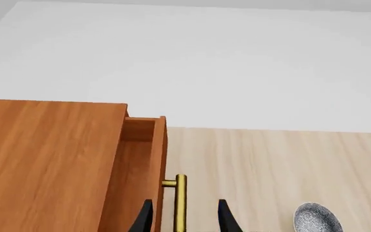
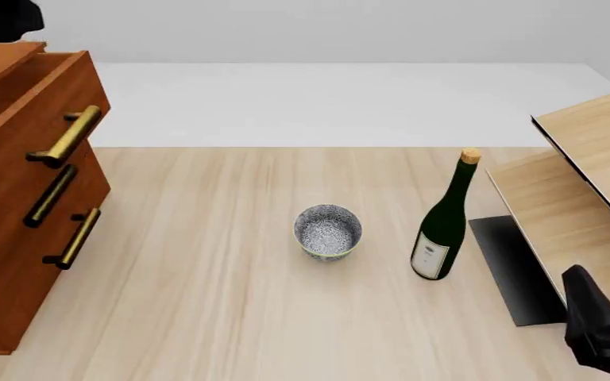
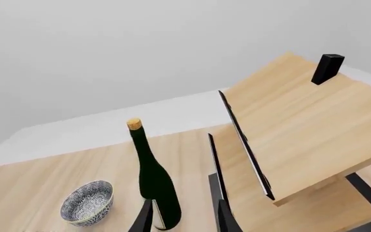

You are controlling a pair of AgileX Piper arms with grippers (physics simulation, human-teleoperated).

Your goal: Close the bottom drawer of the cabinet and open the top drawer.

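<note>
The left arm's black gripper (image 1: 183,217) has its fingers spread in the air above the cabinet, not yet at the upright brass bar handle (image 1: 180,203) of the reddish-brown wooden top drawer (image 2: 40,111), slightly pulled out (right gripper (image 3: 184,217), also apart, idles by the bottle).

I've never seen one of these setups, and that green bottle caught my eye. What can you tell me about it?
The wine bottle is dark green glass by its look, with a long slim neck, a tan cork in the top and a white label low on its body. It stands upright on the pale wooden table, apart from the speckled bowl on the cabinet's side and the slanted light-wood boards on its other side. Nothing touches it but the table.
</note>
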